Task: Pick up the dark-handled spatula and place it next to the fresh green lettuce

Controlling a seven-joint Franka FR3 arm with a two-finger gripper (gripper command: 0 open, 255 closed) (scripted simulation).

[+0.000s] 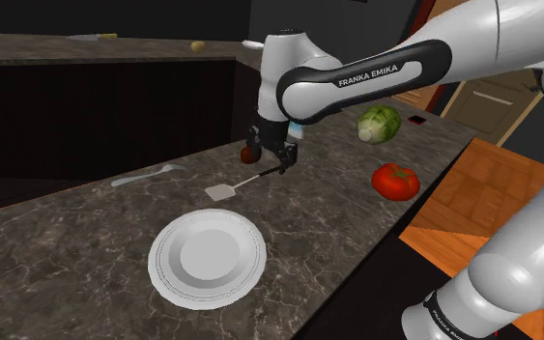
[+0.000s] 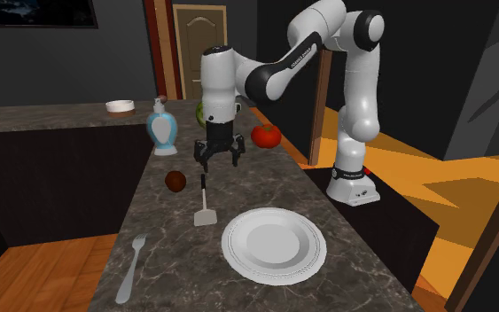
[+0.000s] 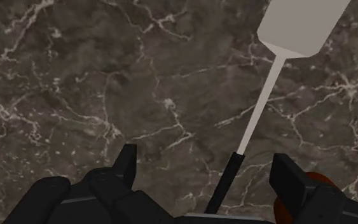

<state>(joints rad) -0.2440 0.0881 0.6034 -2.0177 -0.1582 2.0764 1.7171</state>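
The spatula (image 1: 225, 190) lies flat on the dark marble counter, its pale blade towards the plate and its thin shaft running into a dark handle (image 3: 224, 186). My gripper (image 1: 273, 160) hangs low over the handle end, open. In the wrist view the handle lies between the two fingers (image 3: 127, 163), which stand well apart and do not touch it. The second exterior view has the gripper (image 2: 218, 160) just beyond the spatula (image 2: 205, 204). The green lettuce (image 1: 380, 124) rests farther along the counter, past a red tomato (image 1: 395, 181); the arm partly covers the lettuce (image 2: 199, 113) in the second exterior view.
A white plate (image 1: 207, 258) sits near the spatula's blade. A small brown round thing (image 2: 175, 181) lies beside the gripper. A fork (image 2: 130, 266) lies near the counter's end, with a soap bottle (image 2: 161, 129) and a small bowl (image 2: 120, 106) farther back. The counter edge drops to an orange floor.
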